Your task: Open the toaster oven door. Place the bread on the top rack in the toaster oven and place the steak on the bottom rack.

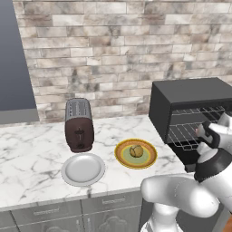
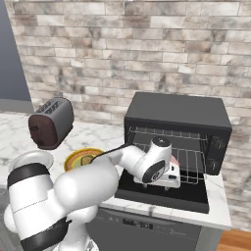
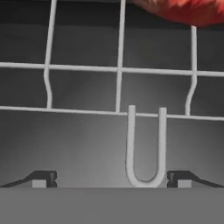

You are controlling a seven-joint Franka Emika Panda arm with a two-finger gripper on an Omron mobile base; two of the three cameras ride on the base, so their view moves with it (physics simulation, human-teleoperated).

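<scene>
Now steak [image 3: 188,11] on bottom rack [image 3: 120,87], end effector [image 3: 111,178] spread

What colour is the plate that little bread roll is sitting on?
The plate under the bread is green with a yellow-orange rim, clearest in the left base view.

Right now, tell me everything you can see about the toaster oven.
The toaster oven is a large black box against the brick wall, on the right of the marble counter. Its door lies folded down flat. Two silver wire racks show inside; something red rests on the bottom rack. Small knobs sit at its right.
</scene>
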